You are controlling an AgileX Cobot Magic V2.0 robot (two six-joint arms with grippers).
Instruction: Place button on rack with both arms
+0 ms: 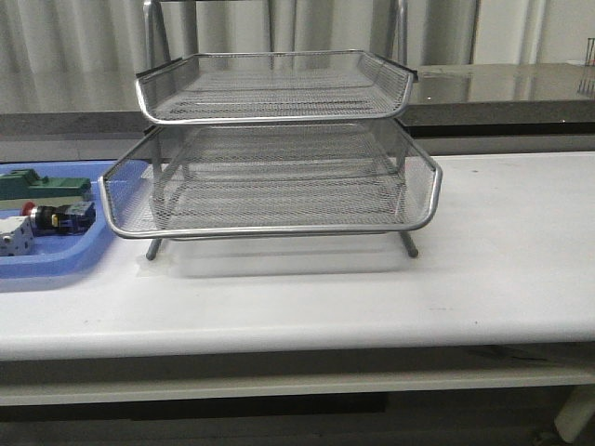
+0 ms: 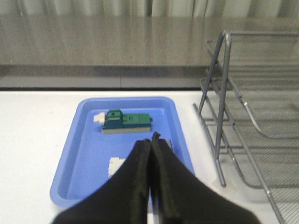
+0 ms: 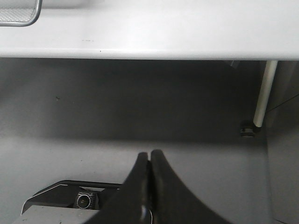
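The rack (image 1: 274, 149) stands on the white counter (image 1: 502, 251), its wire mesh tiers stacked one above another and resting on thin metal legs. In the front view neither arm appears.

To the left of the rack, just beside its lower tier, a shallow blue tray (image 1: 56, 260) lies flat on the counter. The button (image 1: 58, 217) lies on its side inside this tray, red head pointing left and dark rear block toward the rack. A green block (image 1: 42, 186) lies behind it in the same tray, and a white part (image 1: 15, 241) lies in front of it, near the tray's front rim.

Left end effector (image 2: 152, 140): the two black fingers are pressed together with no gap between the tips and nothing held. It hangs above the blue tray (image 2: 84, 144), pointing toward the green block (image 2: 127, 122). The white part (image 2: 115, 165) shows partly beside the fingers. The button is hidden behind the fingers in this view. The rack's frame (image 2: 219, 112) stands to one side of the tray.

Right end effector (image 3: 150, 156): the fingers are together and hold nothing. It sits above the level of the counter, out past its front edge (image 3: 154, 46), facing the grey floor (image 3: 93, 116). A counter leg (image 3: 264, 95) and a corner of the rack (image 3: 21, 14) are visible.
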